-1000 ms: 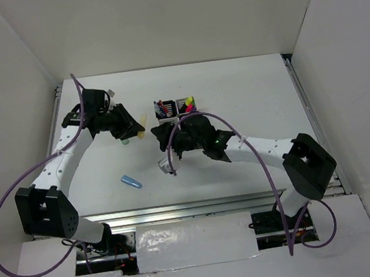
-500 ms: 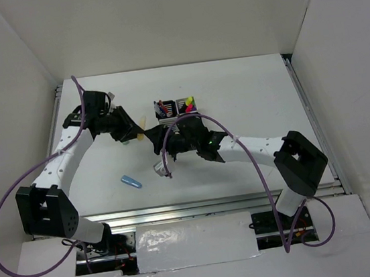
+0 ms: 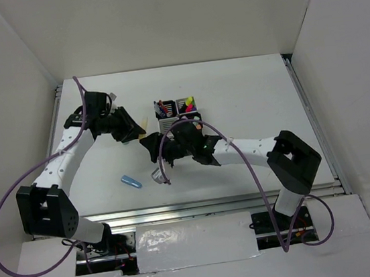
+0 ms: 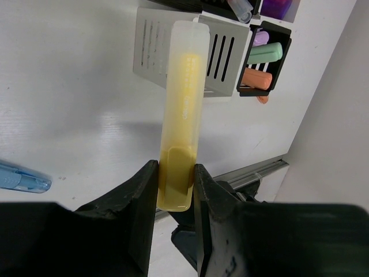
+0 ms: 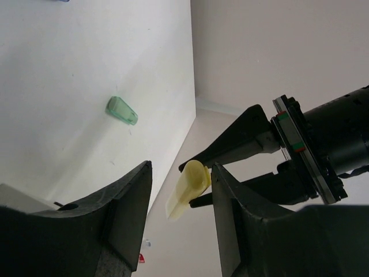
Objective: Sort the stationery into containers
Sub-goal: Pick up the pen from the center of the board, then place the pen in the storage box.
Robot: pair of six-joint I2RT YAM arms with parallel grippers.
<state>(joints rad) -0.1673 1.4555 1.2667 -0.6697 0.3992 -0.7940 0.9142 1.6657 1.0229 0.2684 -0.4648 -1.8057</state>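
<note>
My left gripper (image 3: 132, 129) is shut on a stubby translucent yellow marker (image 4: 183, 109) and holds it above the table, left of the containers (image 3: 175, 107). In the left wrist view the marker points at a silver slotted cup (image 4: 151, 55); a black cup (image 4: 283, 63) beside it holds pastel markers. My right gripper (image 3: 150, 149) is open and empty, close to the left gripper. In the right wrist view the yellow marker (image 5: 187, 187) shows in the gap between my right fingers (image 5: 128, 210), still held by the left gripper (image 5: 253, 138).
A blue marker (image 3: 131, 181) lies on the table near the front left, also in the left wrist view (image 4: 20, 179). A green marker (image 5: 122, 111) lies on the table. White walls enclose the table.
My right arm has swung left and down, bringing its open gripper up to the left gripper. The left gripper has kept the yellow marker and barely moved.
</note>
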